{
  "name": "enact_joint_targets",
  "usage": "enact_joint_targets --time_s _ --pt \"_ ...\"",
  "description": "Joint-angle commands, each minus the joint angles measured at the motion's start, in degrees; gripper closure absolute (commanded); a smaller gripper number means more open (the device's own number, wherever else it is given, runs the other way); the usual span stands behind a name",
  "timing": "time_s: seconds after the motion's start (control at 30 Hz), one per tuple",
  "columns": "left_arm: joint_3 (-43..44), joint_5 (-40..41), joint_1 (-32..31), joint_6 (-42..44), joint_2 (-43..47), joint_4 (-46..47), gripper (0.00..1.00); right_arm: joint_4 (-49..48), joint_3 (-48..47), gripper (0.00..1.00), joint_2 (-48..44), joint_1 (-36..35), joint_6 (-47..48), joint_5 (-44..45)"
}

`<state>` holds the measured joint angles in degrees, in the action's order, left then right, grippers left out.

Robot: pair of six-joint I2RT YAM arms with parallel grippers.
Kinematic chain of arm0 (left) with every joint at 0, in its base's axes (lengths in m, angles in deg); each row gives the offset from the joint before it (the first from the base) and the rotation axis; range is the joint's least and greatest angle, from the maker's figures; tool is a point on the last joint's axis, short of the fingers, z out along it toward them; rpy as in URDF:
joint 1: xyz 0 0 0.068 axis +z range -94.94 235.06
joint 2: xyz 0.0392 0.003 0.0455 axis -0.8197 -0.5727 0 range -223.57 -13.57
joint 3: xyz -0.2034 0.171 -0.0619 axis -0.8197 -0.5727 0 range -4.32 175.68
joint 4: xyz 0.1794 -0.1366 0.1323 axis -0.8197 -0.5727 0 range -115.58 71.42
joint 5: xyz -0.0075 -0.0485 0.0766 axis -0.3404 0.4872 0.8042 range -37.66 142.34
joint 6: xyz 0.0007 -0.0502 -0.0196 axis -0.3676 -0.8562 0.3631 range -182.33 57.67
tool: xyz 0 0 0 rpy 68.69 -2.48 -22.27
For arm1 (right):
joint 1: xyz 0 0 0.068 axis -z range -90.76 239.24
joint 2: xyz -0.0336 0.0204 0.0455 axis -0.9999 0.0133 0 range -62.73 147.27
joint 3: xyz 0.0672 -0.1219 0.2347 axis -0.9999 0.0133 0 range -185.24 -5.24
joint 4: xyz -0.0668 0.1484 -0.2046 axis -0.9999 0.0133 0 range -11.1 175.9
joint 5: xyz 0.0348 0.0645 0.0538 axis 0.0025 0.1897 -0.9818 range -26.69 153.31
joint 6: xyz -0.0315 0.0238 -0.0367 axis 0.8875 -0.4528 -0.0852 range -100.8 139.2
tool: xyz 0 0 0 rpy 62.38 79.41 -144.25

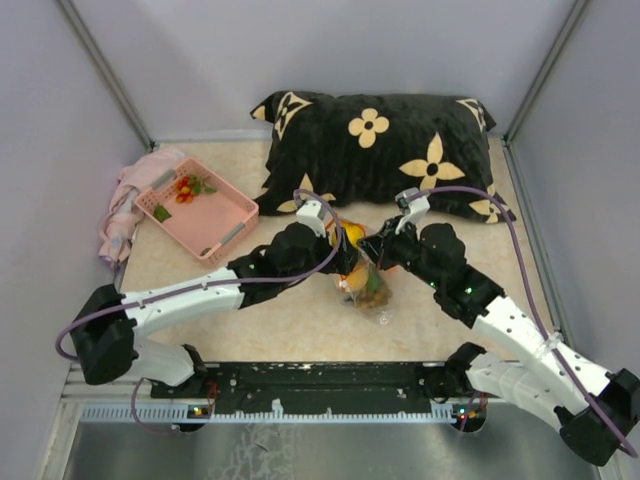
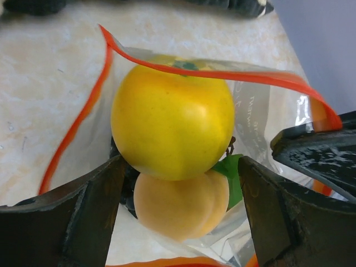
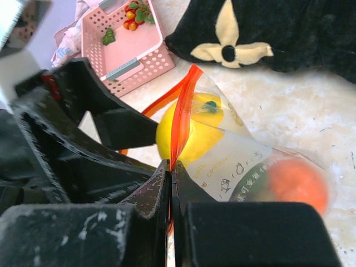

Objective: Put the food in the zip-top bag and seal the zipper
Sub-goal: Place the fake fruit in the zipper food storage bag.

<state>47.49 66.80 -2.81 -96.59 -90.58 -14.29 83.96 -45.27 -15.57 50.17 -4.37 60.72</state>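
The left gripper (image 2: 178, 183) stood open around a yellow fruit (image 2: 172, 119) at the bag's (image 3: 245, 161) mouth; the right gripper (image 3: 171, 183) pinched the open bag's rim. Releasing early, the fruit might roll out.

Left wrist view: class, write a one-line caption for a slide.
Yellow toy fruit sits between the open left gripper fingers at the zip-top bag mouth, its zipper unsealed.

Overhead view faces down from behind arms; both wrist views close on bag (image 2: 261, 111), yellow fruit (image 3: 192, 130).
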Motion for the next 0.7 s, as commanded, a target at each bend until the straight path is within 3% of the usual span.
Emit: enact_joint_targets --time_s 0.0,0.2,0.47,0.67 --pt "2.63 -0.10 -0.84 0.81 -4.56 2.03 0.13 -5.58 -0.86 1.00 0.34 0.53 -0.46 -2.86" --pt "5.58 4.08 -0.85 1.90 -6.69 -2.16 0.08 -4.84 -1.13 1.00 -0.46 0.53 -0.01 -3.12" --pt "2.99 4.80 -0.84 4.00 3.41 -4.89 0.00 -3.83 -0.59 1.00 -2.21 0.75 0.38 0.64" --pt "3.20 2.44 -0.76 4.88 7.13 -12.31 0.00 -4.57 -0.33 1.00 -2.54 0.79 -0.23 1.62"
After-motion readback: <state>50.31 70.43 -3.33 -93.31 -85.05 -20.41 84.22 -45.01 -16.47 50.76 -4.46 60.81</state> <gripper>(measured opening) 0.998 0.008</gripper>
